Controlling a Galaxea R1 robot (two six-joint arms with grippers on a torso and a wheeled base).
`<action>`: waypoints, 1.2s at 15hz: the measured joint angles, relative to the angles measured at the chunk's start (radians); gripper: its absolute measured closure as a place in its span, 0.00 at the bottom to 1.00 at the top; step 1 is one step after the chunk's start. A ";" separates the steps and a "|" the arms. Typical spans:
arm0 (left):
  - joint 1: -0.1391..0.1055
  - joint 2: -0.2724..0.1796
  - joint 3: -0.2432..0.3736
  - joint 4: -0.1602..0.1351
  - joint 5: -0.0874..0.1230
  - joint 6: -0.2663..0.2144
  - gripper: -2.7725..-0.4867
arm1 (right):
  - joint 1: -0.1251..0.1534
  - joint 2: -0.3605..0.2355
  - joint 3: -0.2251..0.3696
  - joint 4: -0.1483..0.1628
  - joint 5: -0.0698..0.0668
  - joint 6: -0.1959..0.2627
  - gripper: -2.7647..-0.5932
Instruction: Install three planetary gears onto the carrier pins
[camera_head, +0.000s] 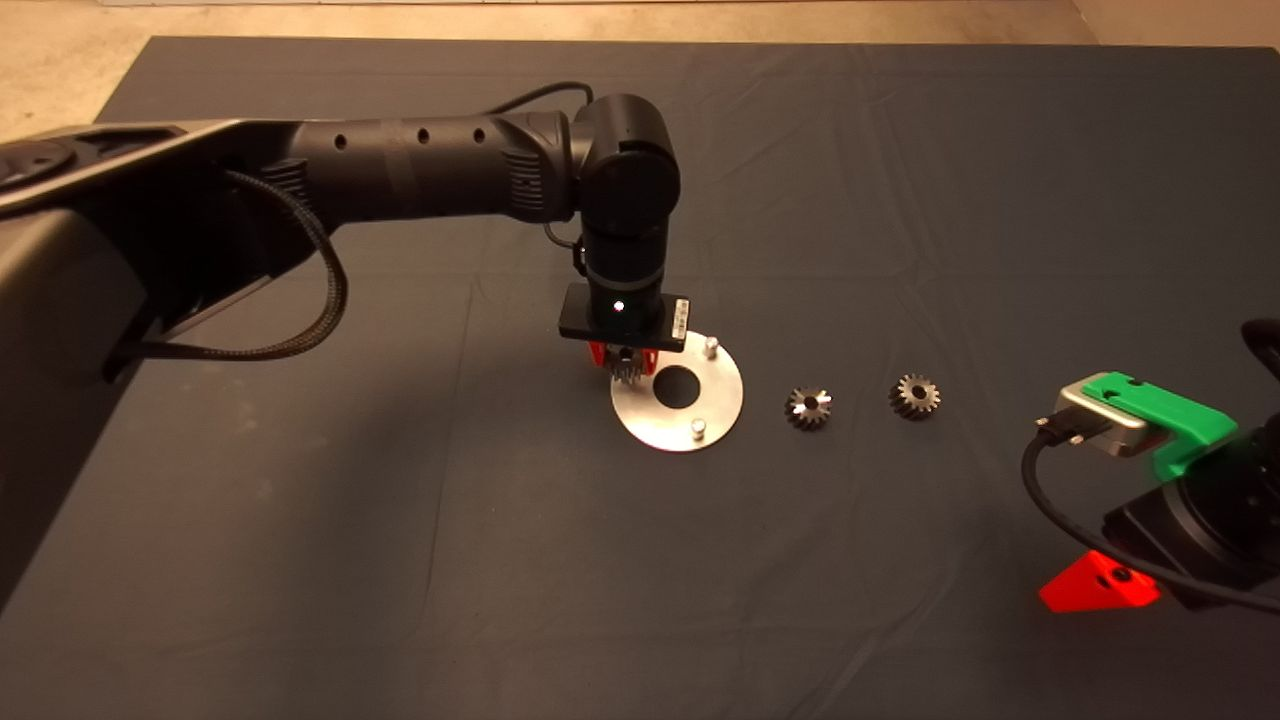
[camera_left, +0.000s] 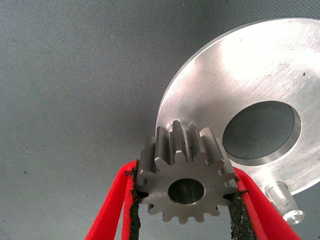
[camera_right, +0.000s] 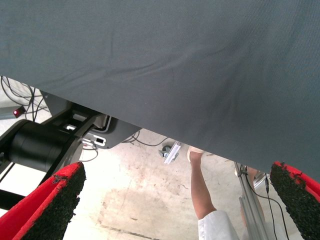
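Note:
My left gripper (camera_head: 626, 366) stands over the left rim of the shiny round disc (camera_head: 720, 400), shut on a planetary gear (camera_head: 627, 372). In the left wrist view that gear (camera_left: 186, 175) sits clamped between the two red fingers (camera_left: 114, 200), bore facing the camera, right at the disc's (camera_left: 260, 80) edge. Two carrier pins (camera_head: 711, 346) (camera_head: 698, 429) stand bare on the disc; one pin (camera_left: 288, 201) also shows beside the gear. A third pin is hidden behind the gear. Two more planetary gears (camera_head: 809, 407) (camera_head: 914, 396) lie on the mat to the disc's right.
My right gripper (camera_head: 1098, 590) waits at the lower right edge, fingers (camera_right: 55, 200) wide apart. Its wrist view shows the mat's edge, the floor, a robot base and a person's leg (camera_right: 202, 190). The dark mat (camera_head: 400, 560) stretches around the disc.

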 joint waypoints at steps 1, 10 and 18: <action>0.000 0.000 0.000 0.000 0.000 0.000 0.80 | 0.000 0.000 0.000 0.000 0.000 0.000 0.01; 0.016 -0.022 0.017 0.004 -0.001 -0.001 0.80 | 0.000 0.000 0.000 0.000 0.000 0.000 0.01; 0.016 -0.034 0.038 0.006 0.005 0.000 0.76 | 0.000 0.000 0.000 0.000 0.000 0.000 0.01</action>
